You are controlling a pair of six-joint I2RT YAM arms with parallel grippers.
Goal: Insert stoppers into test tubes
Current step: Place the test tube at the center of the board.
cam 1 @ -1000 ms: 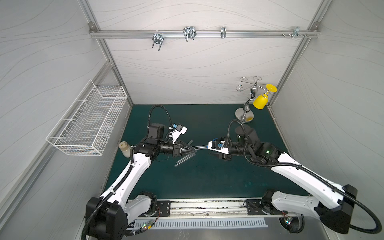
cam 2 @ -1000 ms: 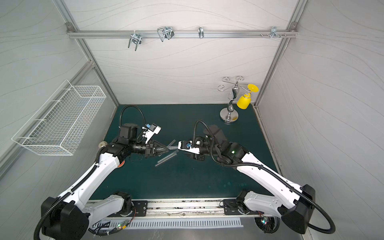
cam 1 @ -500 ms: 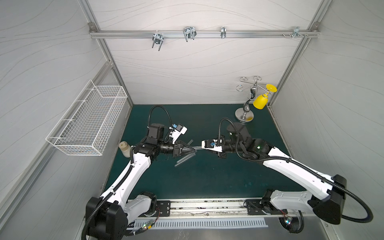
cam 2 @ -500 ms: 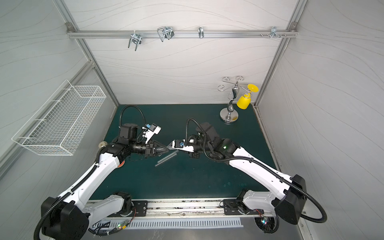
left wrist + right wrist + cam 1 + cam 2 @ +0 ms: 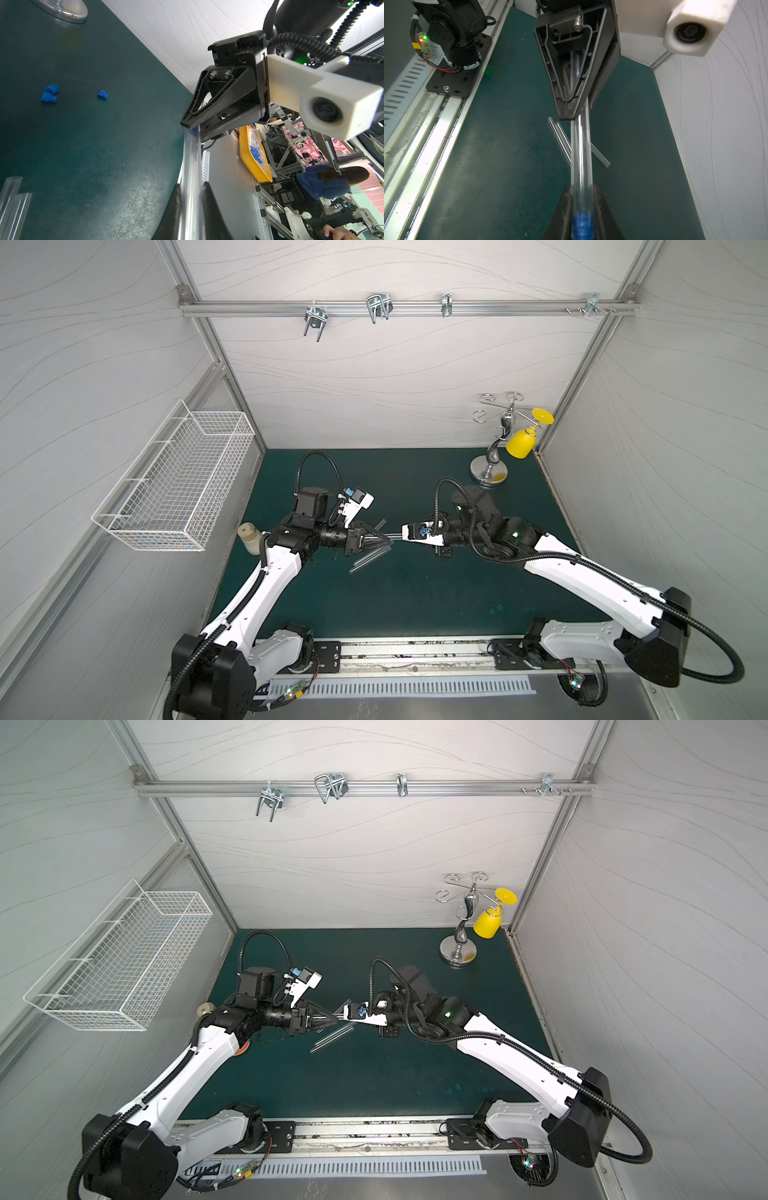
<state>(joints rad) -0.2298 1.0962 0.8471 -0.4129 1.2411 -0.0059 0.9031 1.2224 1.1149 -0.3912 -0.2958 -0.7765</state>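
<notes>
Between the two grippers hangs the held tube (image 5: 580, 155), clear of the mat (image 5: 415, 601) and close to level, and that shared hold is the hazard — the left gripper (image 5: 192, 186) is pressed tight on one end, while the right gripper (image 5: 581, 192) pinches the sides of the opposite end, where the stopper (image 5: 582, 223) sits. With a stiff, thin wall pinned at both ends, any sideways or twisting drift of either arm would likely lever it out of one pinch or crack it. A pull along its length could drag the plug out again, since how deep it is seated cannot be told. The wall looks slick, so a slip is plausible too. It is slender and fully transparent, marked only by long glare streaks, with the bright blue plug blurred at its mouth. Just beneath the held tube three loose tubes (image 5: 370, 559) lie on the mat — a drop would scatter them. Well apart from the held tube, three loose stoppers (image 5: 48, 97) lie on the mat, none of them in a tube.
</notes>
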